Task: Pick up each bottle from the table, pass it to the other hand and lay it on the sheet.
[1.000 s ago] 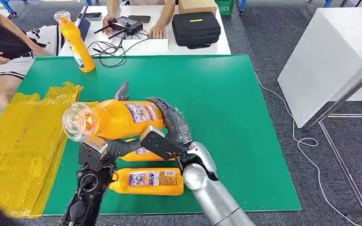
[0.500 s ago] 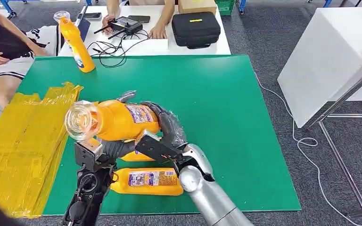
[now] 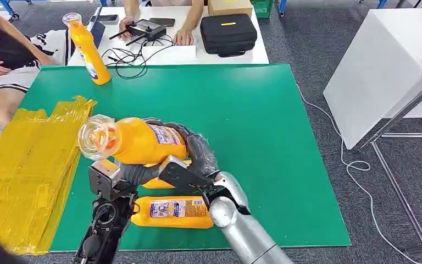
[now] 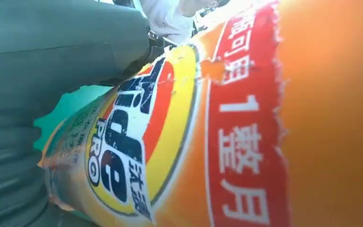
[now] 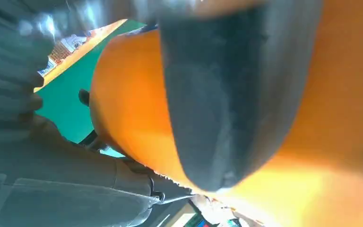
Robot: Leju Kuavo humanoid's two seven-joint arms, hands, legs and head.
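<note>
Orange and lying flat, a detergent bottle point(image 3: 171, 213) rests on the green bench point(image 3: 264, 148) low in the frame, beside the silver right arm. Just above it, another lying bottle point(image 3: 162, 180) peeks out beneath the hands. At centre left, the held bottle point(image 3: 137, 141) hangs above the bench, clear cap toward the yellow sheet point(image 3: 27, 170); the right hand point(image 3: 195, 151) wraps its fingers around the base, and the left hand point(image 3: 134, 171) grips it from below. An upright bottle point(image 3: 88, 49) stands in the upper left.
</note>
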